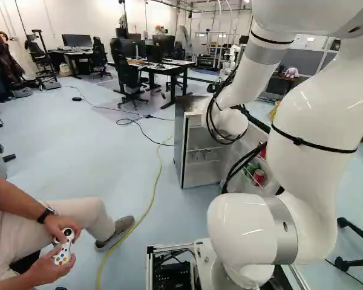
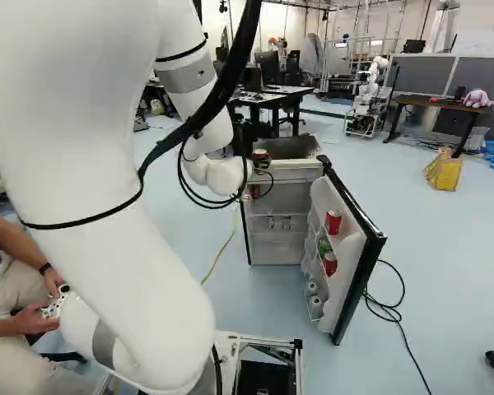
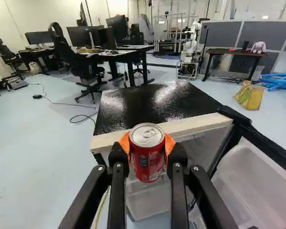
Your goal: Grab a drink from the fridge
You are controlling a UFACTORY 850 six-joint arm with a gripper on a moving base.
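Note:
In the right base view my gripper [image 2: 263,170] is beside the top front of the fridge [image 2: 281,202], partly hidden by cables. The wrist view shows the gripper [image 3: 148,148] shut on a red drink can [image 3: 147,160], its orange pads against both sides. The can is upright, its silver lid facing up, in front of the fridge's top front edge [image 3: 181,126]. The fridge door [image 2: 354,239] stands wide open; its racks hold a red can [image 2: 333,221], another red can [image 2: 330,263], a green can [image 2: 323,246] and pale cans [image 2: 315,303].
A person with a controller [image 1: 63,246] sits left of the base. Black cables [image 2: 387,309] lie beyond the door, and a yellow cable [image 1: 146,211] runs left of the fridge. Desks [image 3: 119,55], chairs, a yellow bag [image 3: 250,95] and another robot [image 3: 189,50] stand farther off.

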